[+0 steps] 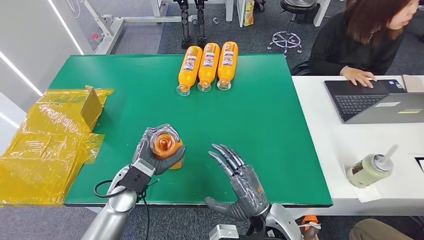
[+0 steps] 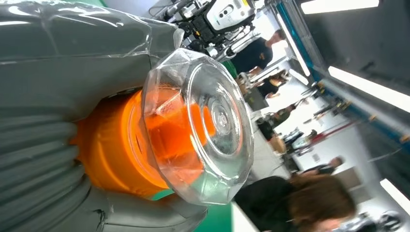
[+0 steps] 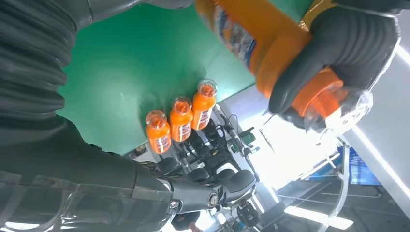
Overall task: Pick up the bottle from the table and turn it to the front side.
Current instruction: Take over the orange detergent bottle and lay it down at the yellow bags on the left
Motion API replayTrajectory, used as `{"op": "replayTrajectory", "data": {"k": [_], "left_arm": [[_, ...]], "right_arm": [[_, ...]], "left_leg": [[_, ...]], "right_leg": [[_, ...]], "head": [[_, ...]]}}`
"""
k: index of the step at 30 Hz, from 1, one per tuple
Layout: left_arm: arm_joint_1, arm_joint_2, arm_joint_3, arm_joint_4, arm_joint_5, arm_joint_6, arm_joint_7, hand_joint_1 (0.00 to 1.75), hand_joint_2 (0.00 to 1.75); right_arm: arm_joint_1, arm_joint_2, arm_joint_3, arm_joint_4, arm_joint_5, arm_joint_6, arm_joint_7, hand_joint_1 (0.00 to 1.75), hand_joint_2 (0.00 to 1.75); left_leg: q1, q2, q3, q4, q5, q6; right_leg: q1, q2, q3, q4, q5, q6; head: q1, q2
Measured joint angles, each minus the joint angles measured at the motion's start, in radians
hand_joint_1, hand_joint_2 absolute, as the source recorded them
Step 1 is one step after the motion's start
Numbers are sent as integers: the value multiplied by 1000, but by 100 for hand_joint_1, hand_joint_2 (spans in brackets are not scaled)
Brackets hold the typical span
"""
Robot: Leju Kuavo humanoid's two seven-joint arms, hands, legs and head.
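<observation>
so, from the head view, the left hand [image 1: 156,152] is wrapped around an orange bottle [image 1: 166,145], lifted above the near part of the green table [image 1: 260,125] with its clear cap end pointing up toward the camera. the right hand [image 1: 240,182] sits just beside it, palm open, fingers spread, holding nothing. three more orange bottles [image 1: 207,67] lie side by side at the far edge of the table, caps toward the robot. yellow plastic sheeting [image 1: 45,145] is bunched at the table's left end. a person [image 1: 360,40] sits at the white desk [image 1: 320,135] on the right with a hand on a laptop [image 1: 375,100]; a capped drink jar [image 1: 369,170] lies nearer.

in the left wrist view, the bottle's clear faceted cap [image 2: 208,125] sits close up, orange neck behind it, grey fingers [image 2: 72,72] closed around the body.

in the right wrist view, the held bottle [image 3: 256,43] hangs over the green surface, dark fingers [image 3: 338,48] clasping its neck, and the three lying bottles [image 3: 181,121] are well apart from it.
</observation>
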Motion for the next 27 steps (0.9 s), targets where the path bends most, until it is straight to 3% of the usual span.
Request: {"op": "replayTrajectory", "data": {"k": [7, 11, 14, 19, 27], "left_arm": [[-29, 201, -6, -102, -46, -138, 125, 175, 175], [-157, 382, -77, -74, -110, -224, 172, 175, 175], [-254, 465, -145, -9, -163, -233, 187, 175, 175], [-339, 513, -241, 144, -271, -125, 243, 175, 175], [-377, 487, -285, 443, -386, 2, 341, 173, 175]], "right_arm": [[-6, -34, -1, 37, -61, -28, -21, 0, 175], [-7, -43, -5, 43, -78, -35, -16, 0, 175], [-3, -51, -11, 43, -80, -35, -12, 0, 175], [17, -61, -25, 43, -91, -42, -18, 0, 175], [34, -62, -33, 36, -80, -44, -11, 0, 175]], "left_leg": [[0, 0, 0, 0, 0, -1], [1, 1, -2, 0, 3, -4], [1, 1, -2, 0, 3, -5], [1, 4, -2, 0, 4, -6], [1, 6, -2, 0, 4, -6]], "right_leg": [[0, 1, -1, 0, 0, -1], [1, 1, -4, 2, 2, -4], [1, 1, -5, 2, 3, -5], [1, 4, -6, 2, 4, -6], [1, 7, -7, 2, 4, -6]], "head": [[0, 0], [0, 0], [0, 0], [0, 0], [0, 0]]}}
